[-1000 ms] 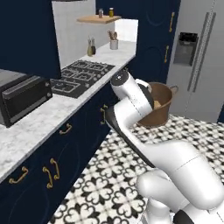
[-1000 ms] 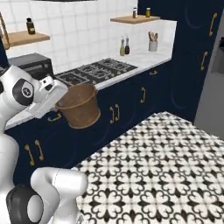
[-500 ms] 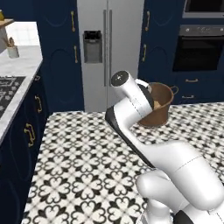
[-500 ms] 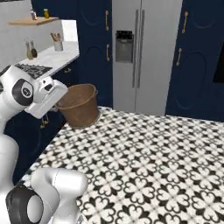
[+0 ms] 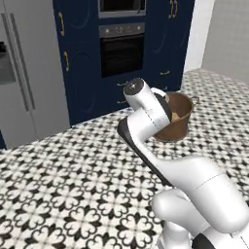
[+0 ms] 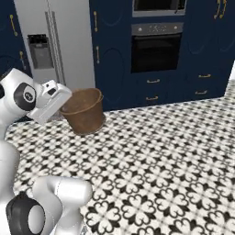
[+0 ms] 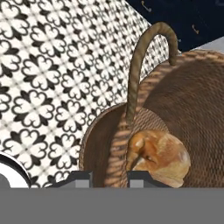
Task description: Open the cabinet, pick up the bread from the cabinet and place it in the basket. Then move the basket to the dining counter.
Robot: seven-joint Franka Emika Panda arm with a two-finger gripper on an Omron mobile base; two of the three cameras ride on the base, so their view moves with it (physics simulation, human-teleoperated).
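The basket (image 7: 183,113) is gripped at its rim by the fingers (image 7: 144,179), so it hangs clear of the floor; the bread (image 7: 159,157) rests inside at 6 o'clock.

White arm folded tight: upper link rises from base, bends back at elbow, forearm reaches forward, wrist level at mid-height. Pincer (image 7: 109,177) fingers (image 7: 81,178) pinch basket (image 6: 85,110) wall just below rim, carrying it above floor.
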